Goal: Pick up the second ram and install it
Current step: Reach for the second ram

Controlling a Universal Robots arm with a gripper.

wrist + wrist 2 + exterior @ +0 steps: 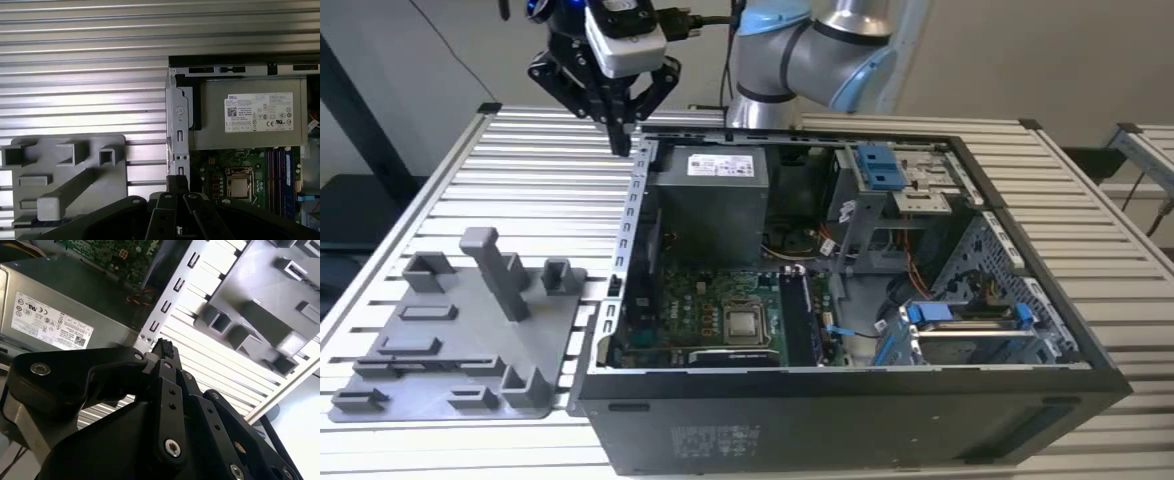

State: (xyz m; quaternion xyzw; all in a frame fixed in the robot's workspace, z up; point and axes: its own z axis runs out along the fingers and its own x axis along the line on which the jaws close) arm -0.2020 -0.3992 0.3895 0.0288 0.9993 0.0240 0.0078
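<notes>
The robot's hand hangs high over the back corner of the open computer case, just off the power supply. Its two fingers are drawn together to a point with nothing between them; the second wrist view shows the black tips meeting over the slatted tabletop.

The second ram is hard to pick out from here. My best guess is the dark, narrow strip lying in a holder on the grey fixture tray, on the exterior view's left, near the tall grey post. It sits well apart from the hand. The memory slots are on the motherboard beside the processor socket, and at least one of them holds a stick.

A stick like that should be very light and stiff, but thin and easily damaged. I'd want it taken by its long edges near the middle, clear of the chips and contacts. A narrow board could pivot between the pads if it were caught off-centre.
</notes>
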